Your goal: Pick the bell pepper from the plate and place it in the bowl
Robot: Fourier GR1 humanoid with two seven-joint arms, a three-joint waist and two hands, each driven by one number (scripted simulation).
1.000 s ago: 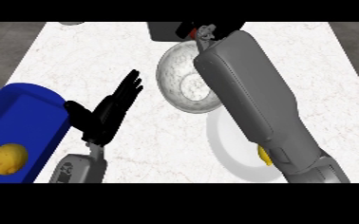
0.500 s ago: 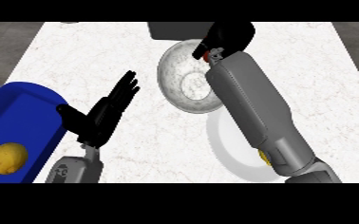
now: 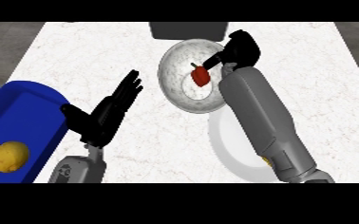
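Red bell pepper (image 3: 200,77) lies inside the speckled grey bowl (image 3: 175,83), near its middle. Black right hand (image 3: 238,52) shows straightened fingers holding nothing; retreat comes next. Left hand (image 3: 105,114) rests open

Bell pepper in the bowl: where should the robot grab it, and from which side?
Probably round its plump red body, not the thin dark stem at its far end. The bell pepper lies inside the bowl, whose rim blocks a sideways reach, so come down from above, from the right, where the right hand hangs.
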